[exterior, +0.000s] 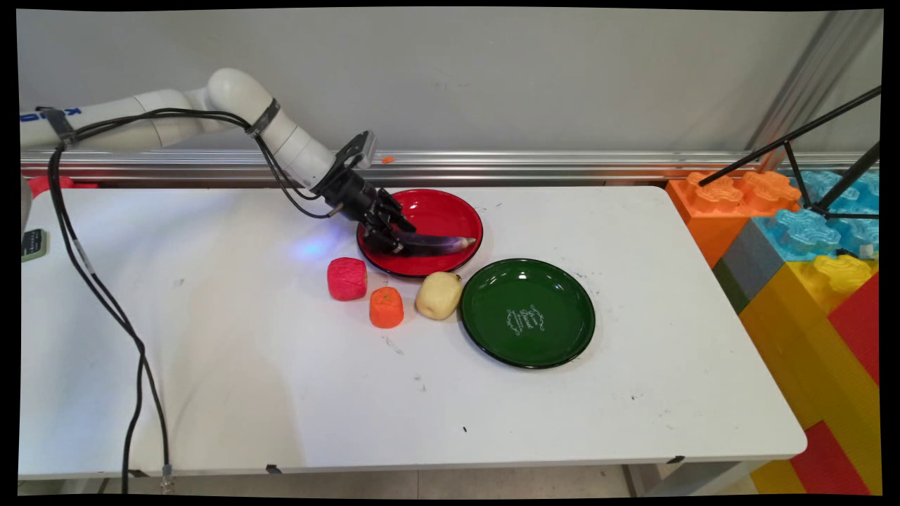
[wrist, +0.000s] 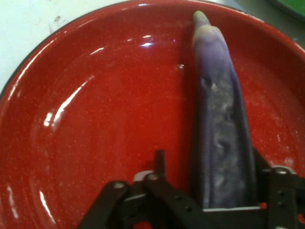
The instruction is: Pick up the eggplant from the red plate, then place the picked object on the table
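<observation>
A long purple eggplant (exterior: 439,244) lies on the red plate (exterior: 436,207) at the back middle of the table, its pale tip pointing right. My gripper (exterior: 394,235) reaches down over the plate's left side at the eggplant's thick end. In the hand view the eggplant (wrist: 221,119) runs up from between the two black fingers, resting on the red plate (wrist: 95,119). The right finger (wrist: 261,164) lies against it, while bare plate shows between it and the left finger (wrist: 160,160). My gripper (wrist: 209,162) is open around the eggplant.
A green plate (exterior: 555,302) sits just right and in front of the red one. In front of the red plate stand a red fruit (exterior: 346,278), an orange one (exterior: 386,307) and a yellowish one (exterior: 439,295). Large toy blocks (exterior: 808,267) rise beyond the table's right edge.
</observation>
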You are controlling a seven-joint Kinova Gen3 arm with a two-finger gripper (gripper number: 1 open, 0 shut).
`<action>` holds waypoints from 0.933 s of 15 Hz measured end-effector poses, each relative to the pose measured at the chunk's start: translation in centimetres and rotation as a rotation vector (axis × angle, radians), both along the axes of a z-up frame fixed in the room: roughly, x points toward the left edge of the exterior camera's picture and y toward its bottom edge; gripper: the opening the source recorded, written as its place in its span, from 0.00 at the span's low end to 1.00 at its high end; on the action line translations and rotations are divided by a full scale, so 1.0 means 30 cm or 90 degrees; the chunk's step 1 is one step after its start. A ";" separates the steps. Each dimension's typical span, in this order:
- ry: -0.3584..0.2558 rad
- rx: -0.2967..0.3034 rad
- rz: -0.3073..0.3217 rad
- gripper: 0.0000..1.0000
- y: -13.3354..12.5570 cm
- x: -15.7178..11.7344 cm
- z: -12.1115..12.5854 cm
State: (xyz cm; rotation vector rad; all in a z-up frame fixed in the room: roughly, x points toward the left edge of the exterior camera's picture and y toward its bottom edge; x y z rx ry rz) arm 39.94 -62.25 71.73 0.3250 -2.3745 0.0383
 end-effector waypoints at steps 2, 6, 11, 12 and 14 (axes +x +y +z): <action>-0.002 -0.002 -0.001 0.00 -0.005 0.000 -0.005; 0.003 -0.002 -0.003 0.00 -0.008 -0.006 0.000; 0.025 -0.005 -0.007 0.00 -0.001 -0.010 0.047; 0.031 -0.004 -0.008 0.00 0.005 -0.009 0.059; 0.044 -0.001 -0.009 0.00 0.018 -0.007 0.081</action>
